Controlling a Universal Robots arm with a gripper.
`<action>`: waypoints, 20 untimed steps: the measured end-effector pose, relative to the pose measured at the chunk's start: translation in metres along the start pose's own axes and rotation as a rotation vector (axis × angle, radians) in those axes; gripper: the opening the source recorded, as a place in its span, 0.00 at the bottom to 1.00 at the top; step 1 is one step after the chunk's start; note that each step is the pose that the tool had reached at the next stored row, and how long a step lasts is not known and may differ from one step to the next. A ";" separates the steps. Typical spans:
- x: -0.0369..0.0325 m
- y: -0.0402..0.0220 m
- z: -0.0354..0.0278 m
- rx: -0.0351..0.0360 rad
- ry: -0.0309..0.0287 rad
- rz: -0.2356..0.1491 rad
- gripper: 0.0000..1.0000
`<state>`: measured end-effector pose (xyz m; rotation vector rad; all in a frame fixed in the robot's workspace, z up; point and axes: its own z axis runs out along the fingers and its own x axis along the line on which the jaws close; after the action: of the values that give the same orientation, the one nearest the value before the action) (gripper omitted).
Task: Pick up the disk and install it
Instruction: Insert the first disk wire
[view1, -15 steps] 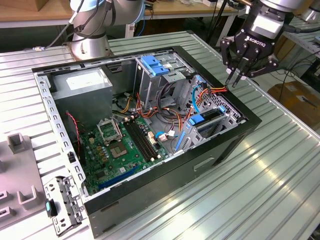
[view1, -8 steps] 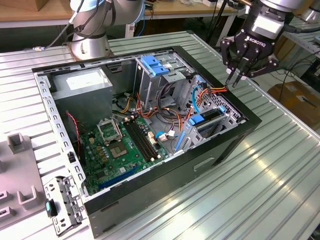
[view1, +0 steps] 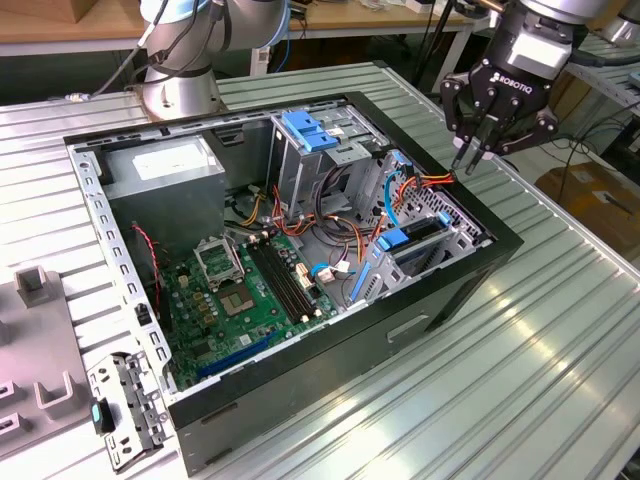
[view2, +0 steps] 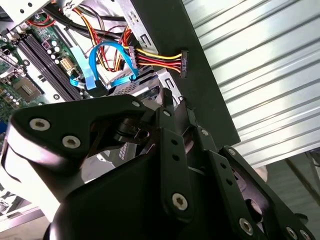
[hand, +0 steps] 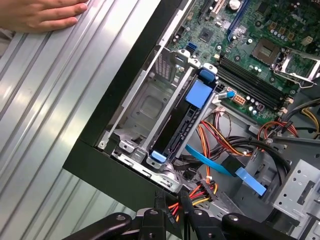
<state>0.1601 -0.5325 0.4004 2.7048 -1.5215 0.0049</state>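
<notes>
Black finger links of the gripper (view2: 172, 102) are right up against the lens in the second wrist view, so that's most of what I get from there. As far as I can tell the fingers are slightly apart at the tips with nothing in them, and the exterior view agrees: the gripper (view1: 466, 160) hangs tips-down over the rim of the open computer case (view1: 400, 330), toward the exterior view's right. Just under the tips there's a loose bundle of red and yellow power wires (view2: 160, 59) ending in a black plug, with a looped blue data cable (view2: 112, 55) beside it. The disk (view1: 415, 240) is inside the case, sitting in the low drive bay at the corner by that same wall, blue handle end facing the motherboard (view1: 230, 290). In the first wrist view I can see its blue carrier (hand: 199, 93) running along the bay next to a bare metal tray; the gripper (hand: 172, 202) is near it but clear of it, not touching. Further back in the case there's the tall silver cage with its light-blue latch (view1: 310, 130) and the grey box with the white label (view1: 165, 170). Someone's hand (hand: 45, 12) is resting flat on the ribbed table (view1: 520, 380) outside the case.
</notes>
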 end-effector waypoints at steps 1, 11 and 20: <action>0.0002 -0.0002 0.0000 0.0003 0.0004 -0.012 0.25; 0.0000 -0.0060 0.0012 0.0011 0.0082 -0.156 0.25; -0.0029 -0.0184 0.0099 -0.0011 0.0207 -0.276 0.25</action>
<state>0.1741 -0.5208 0.3899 2.8779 -1.1309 0.0237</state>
